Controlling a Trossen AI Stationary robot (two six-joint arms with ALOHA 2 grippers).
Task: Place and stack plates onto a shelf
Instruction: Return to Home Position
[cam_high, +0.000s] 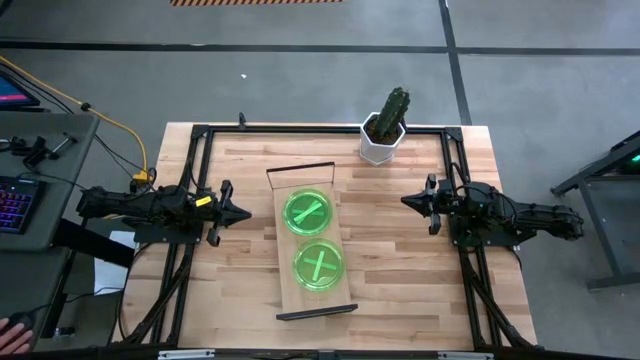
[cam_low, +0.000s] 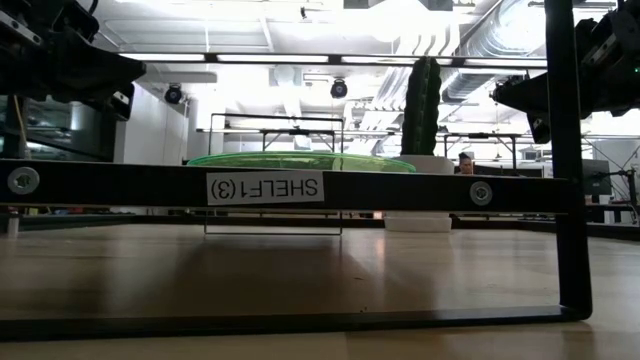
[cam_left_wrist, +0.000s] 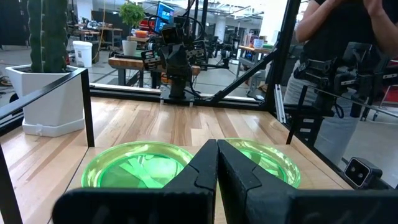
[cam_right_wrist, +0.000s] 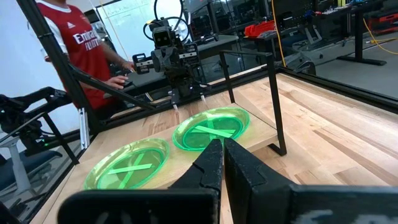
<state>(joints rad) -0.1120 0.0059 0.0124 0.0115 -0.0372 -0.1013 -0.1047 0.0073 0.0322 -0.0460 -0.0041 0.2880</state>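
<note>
Two piles of bright-green plates sit flat on the light-wood shelf (cam_high: 312, 245): one toward the far end (cam_high: 307, 213), one toward the near end (cam_high: 319, 265). How many plates each pile holds I cannot tell. They show as well in the left wrist view (cam_left_wrist: 140, 165) and the right wrist view (cam_right_wrist: 211, 128). My left gripper (cam_high: 243, 213) hovers shut to the left of the shelf, pointing at it. My right gripper (cam_high: 406, 201) hovers shut to the right of it. Neither touches anything.
A white hexagonal pot with a cactus (cam_high: 385, 128) stands at the table's far edge, right of the shelf's far end. Dark frame rails (cam_high: 190, 160) run along the table's sides. A person (cam_left_wrist: 336, 37) stands beyond the table; another person (cam_right_wrist: 74, 50) stands on the other side.
</note>
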